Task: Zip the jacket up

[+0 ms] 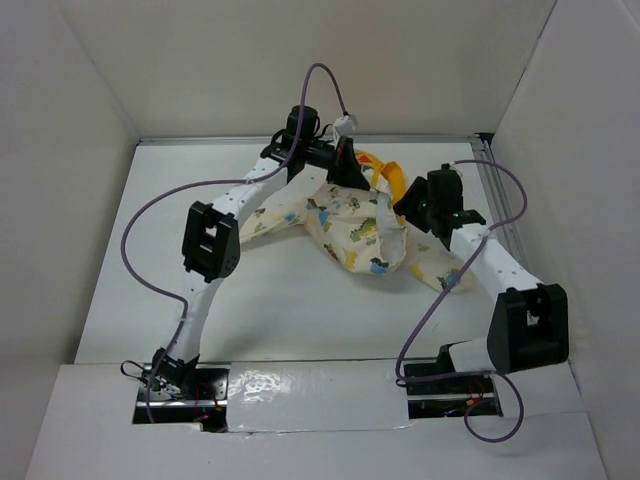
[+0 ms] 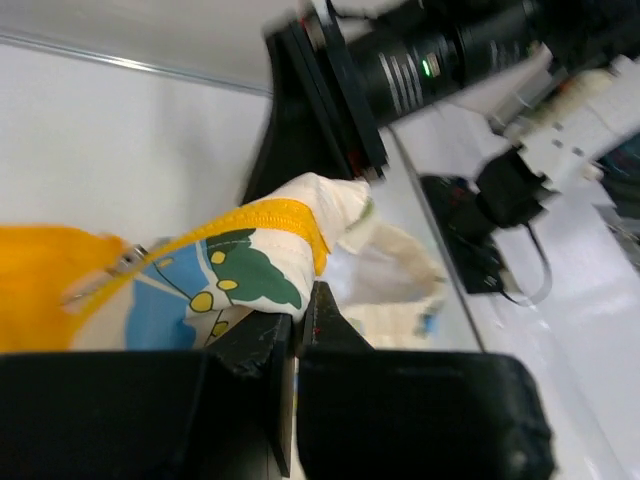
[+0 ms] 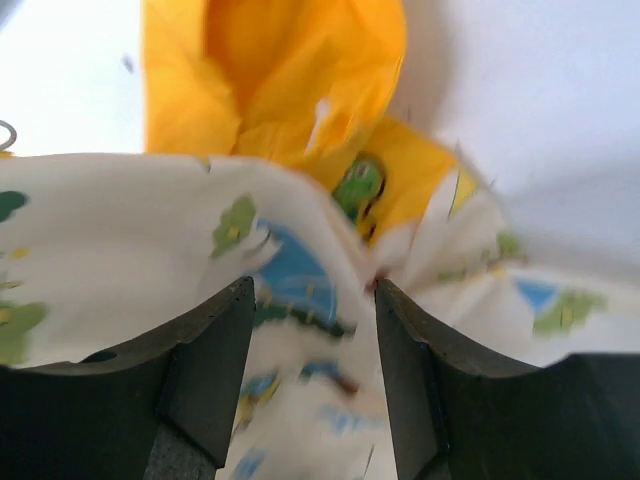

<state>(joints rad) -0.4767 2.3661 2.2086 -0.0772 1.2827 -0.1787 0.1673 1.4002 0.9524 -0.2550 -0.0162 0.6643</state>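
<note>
The jacket (image 1: pixel 352 236) lies crumpled at the middle back of the table, cream with cartoon prints, its yellow lining (image 1: pixel 388 172) showing at the far side. My left gripper (image 1: pixel 345 165) reaches over its far edge and is shut on a fold of the jacket (image 2: pixel 240 262) beside the yellow zipper tape (image 2: pixel 275 212). A metal zipper part (image 2: pixel 127 262) shows on that tape. My right gripper (image 1: pixel 408 208) hovers at the jacket's right side. In the right wrist view it (image 3: pixel 313 292) is open, with jacket fabric (image 3: pixel 120 230) under and between its fingers and the lining (image 3: pixel 270 70) beyond.
White walls enclose the table on the left, back and right. A metal rail (image 1: pixel 498 200) runs along the right and far edges. Purple cables (image 1: pixel 140 225) loop from both arms. The right arm's wrist (image 2: pixel 440 55) is close in front of my left gripper.
</note>
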